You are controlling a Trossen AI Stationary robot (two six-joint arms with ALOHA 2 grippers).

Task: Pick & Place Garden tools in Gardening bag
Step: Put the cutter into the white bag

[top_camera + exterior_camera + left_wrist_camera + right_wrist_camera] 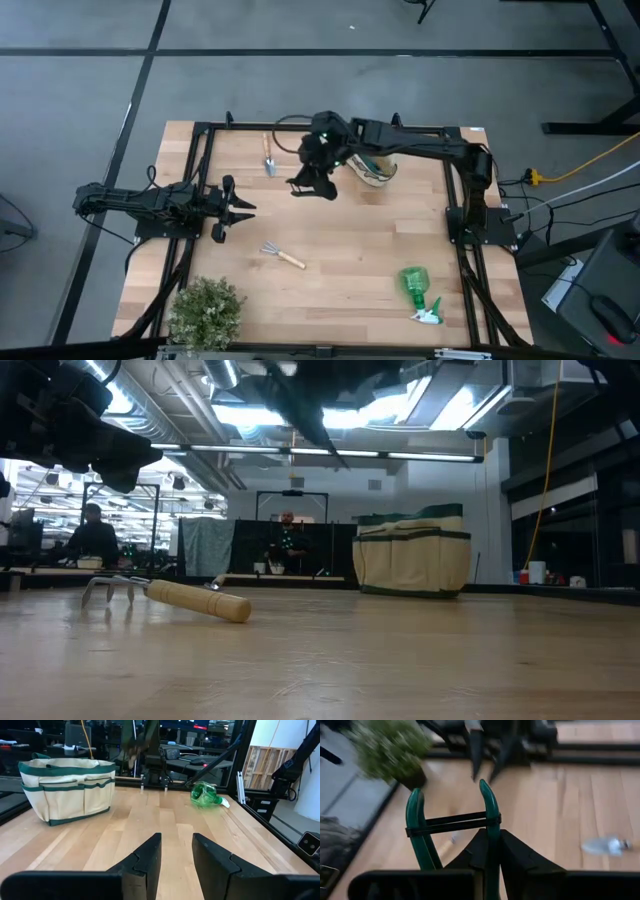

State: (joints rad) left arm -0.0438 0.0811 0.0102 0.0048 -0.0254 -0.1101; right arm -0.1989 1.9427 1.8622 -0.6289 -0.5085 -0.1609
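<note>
My right gripper [316, 180] is over the table's far middle, shut on pruning shears [452, 825] with green handles tied by a black band. The gardening bag [378, 170], cream with green trim, stands upright on its base just right of the gripper, partly under the arm. It also shows in the low view [412, 555] and the left wrist view [65, 787]. The trowel [269, 160], the pronged rake [283, 256] and the green spray bottle [418, 292] lie flat on the table. My left gripper [236, 207] waits open and empty at the left edge. My right gripper pinches one green handle of the shears [490, 822] between its two fingers. The handle's curved end sticks out past the fingertips, and the other handle [415, 825] stands free beside it. The fingers slant down toward the table's near left. The shears are lifted clear of the table.
A bushy potted plant [205, 312] stands at the near left corner. A black frame [200, 160] runs round the table's edges. The rake shows close in the low view [170, 596]. Bare wood lies between the rake and the bag.
</note>
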